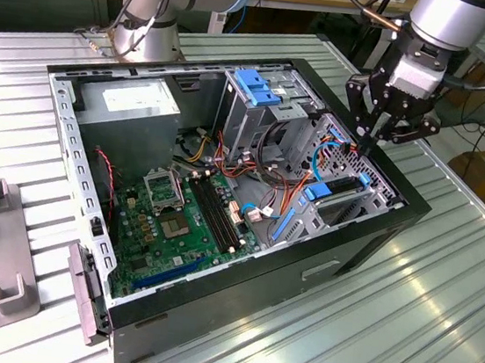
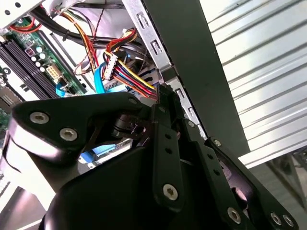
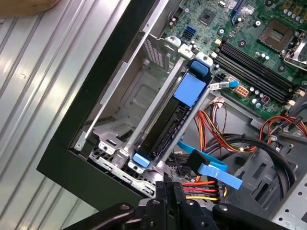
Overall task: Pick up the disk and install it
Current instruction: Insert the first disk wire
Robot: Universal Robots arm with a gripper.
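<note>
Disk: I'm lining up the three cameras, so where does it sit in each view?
Exterior view: disk on edge inside the black case wall, toward the exterior view's right, under the pincer.
First wrist view: disk on edge beside the motherboard.
Second wrist view: light blue strip behind the pincer, likely its rail.
Shared landmark: black case wall.

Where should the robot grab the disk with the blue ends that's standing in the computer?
Probably by the blue tab at the disk's end nearer the motherboard, coming from above through the open case. The disk stands on edge in its metal bay, so only the top edge and blue ends look reachable.
</note>
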